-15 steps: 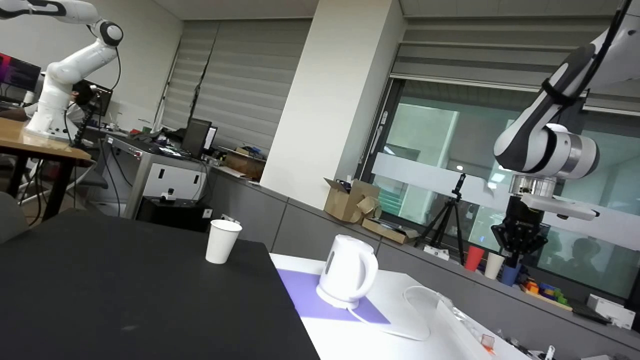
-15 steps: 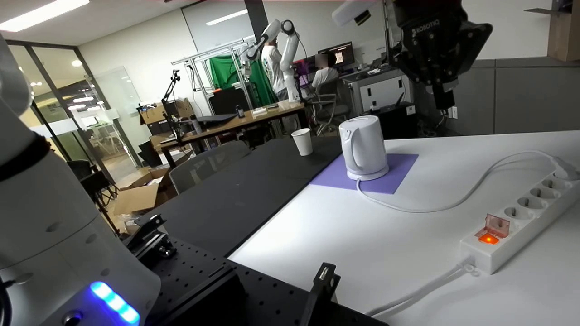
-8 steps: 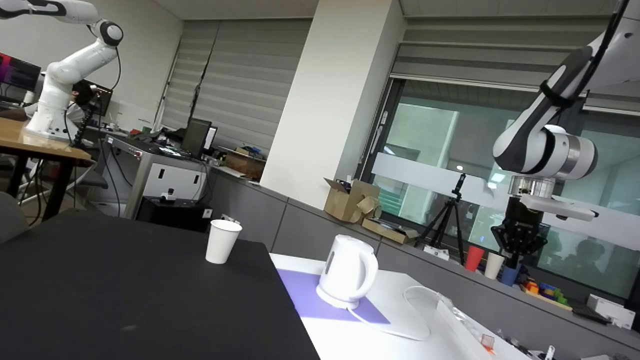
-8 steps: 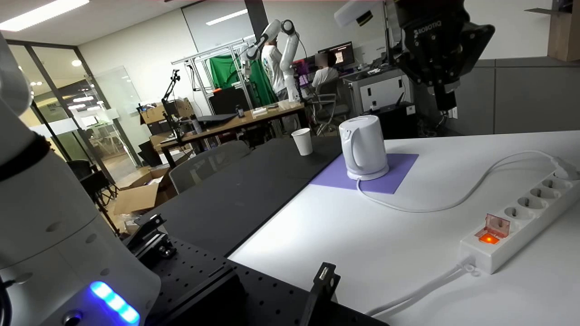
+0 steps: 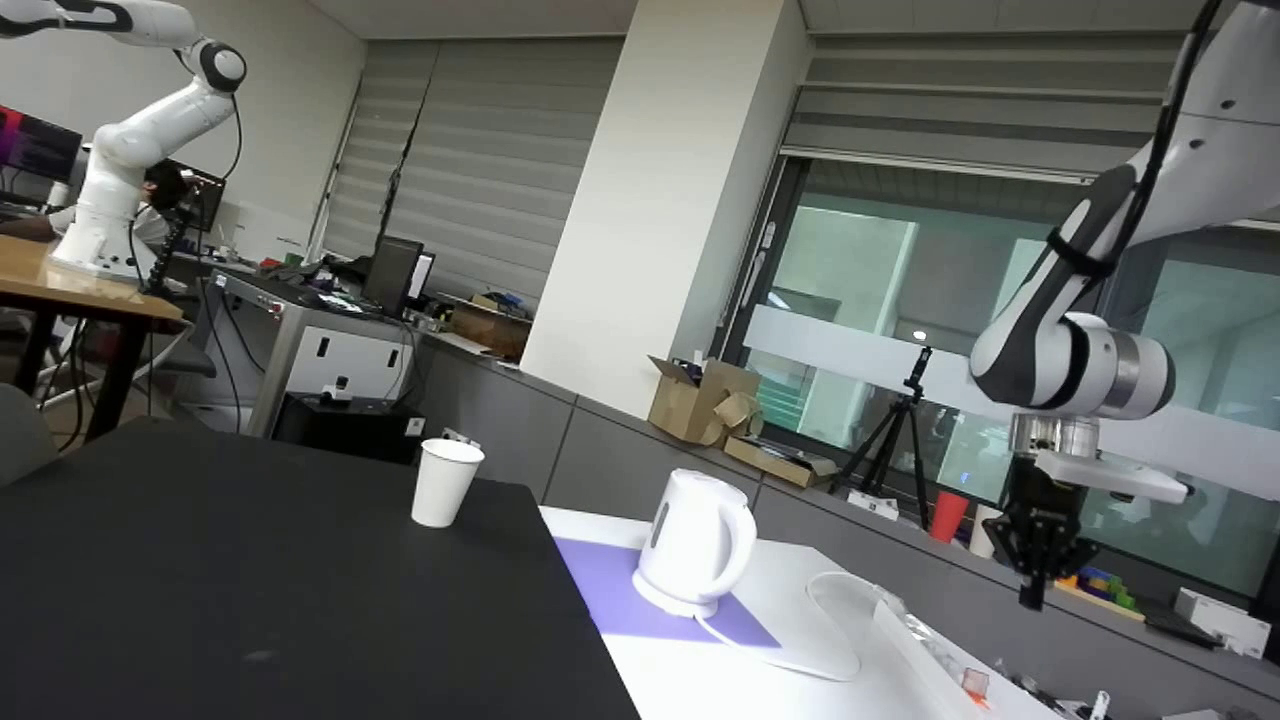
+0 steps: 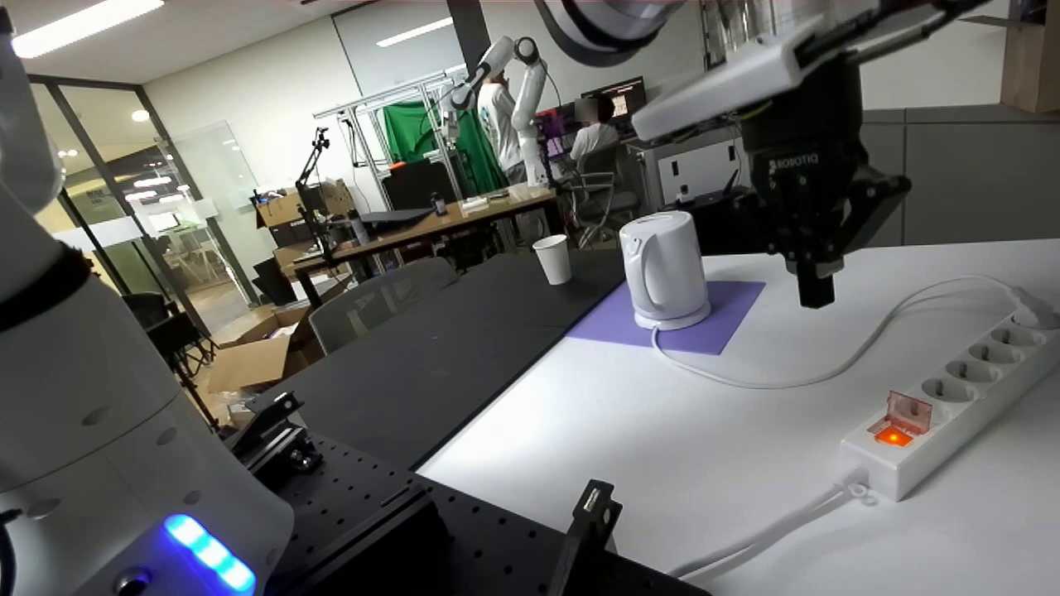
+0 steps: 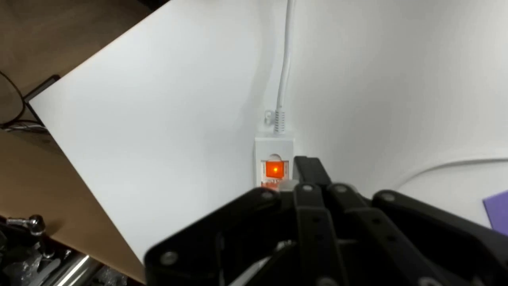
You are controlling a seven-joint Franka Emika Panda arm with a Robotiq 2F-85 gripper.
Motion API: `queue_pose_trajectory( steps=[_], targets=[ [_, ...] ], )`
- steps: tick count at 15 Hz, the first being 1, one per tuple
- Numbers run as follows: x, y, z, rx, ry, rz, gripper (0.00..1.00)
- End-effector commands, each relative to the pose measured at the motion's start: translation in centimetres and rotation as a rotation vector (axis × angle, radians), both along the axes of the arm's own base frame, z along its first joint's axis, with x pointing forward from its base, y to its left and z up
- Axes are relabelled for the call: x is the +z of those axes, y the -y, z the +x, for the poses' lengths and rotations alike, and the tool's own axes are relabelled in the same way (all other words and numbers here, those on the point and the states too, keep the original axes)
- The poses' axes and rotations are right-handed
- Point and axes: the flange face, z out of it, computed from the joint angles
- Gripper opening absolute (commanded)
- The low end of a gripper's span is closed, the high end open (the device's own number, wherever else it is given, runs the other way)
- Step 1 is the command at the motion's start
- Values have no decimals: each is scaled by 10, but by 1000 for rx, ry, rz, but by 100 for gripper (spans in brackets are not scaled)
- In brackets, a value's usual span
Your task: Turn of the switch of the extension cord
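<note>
The white extension cord (image 6: 977, 422) lies on the white table, and also shows in an exterior view (image 5: 918, 660). Its switch (image 6: 893, 436) glows orange at the end where the mains cable enters. The reddish clear flip cover (image 6: 909, 411) stands open beside the switch. My gripper (image 6: 816, 290) is shut and empty, pointing down, and hangs above the table. In the wrist view the closed fingertips (image 7: 311, 169) appear just right of the lit switch (image 7: 274, 169). The gripper hides the socket part of the strip there. It also shows in an exterior view (image 5: 1032, 595).
A white kettle (image 6: 667, 269) stands on a purple sheet (image 6: 733, 319); its cord (image 6: 778, 386) runs across the table to the strip's far socket. A white paper cup (image 6: 553, 259) stands on the black table (image 6: 431, 348). Black mounting hardware (image 6: 497, 538) is at the front.
Over the last half second my gripper has come down clearly toward the table, still shut. Before that it barely moved. The extension cord, its lit switch and the kettle have not changed.
</note>
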Motion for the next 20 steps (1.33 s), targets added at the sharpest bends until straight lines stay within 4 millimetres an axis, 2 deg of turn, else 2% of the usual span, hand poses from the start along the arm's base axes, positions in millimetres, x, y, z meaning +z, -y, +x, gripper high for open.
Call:
queue_pose_trajectory(
  steps=[1, 5, 10, 14, 20],
  targets=[
    [-50, 19, 1, -26, -45, 35, 0],
    [-94, 32, 1, -59, -53, 65, 0],
    [-125, 52, 14, -137, 22, 57, 0],
    [-134, 70, 21, -176, 48, 62, 0],
    [-135, 94, 29, -188, 70, 51, 0]
  ],
)
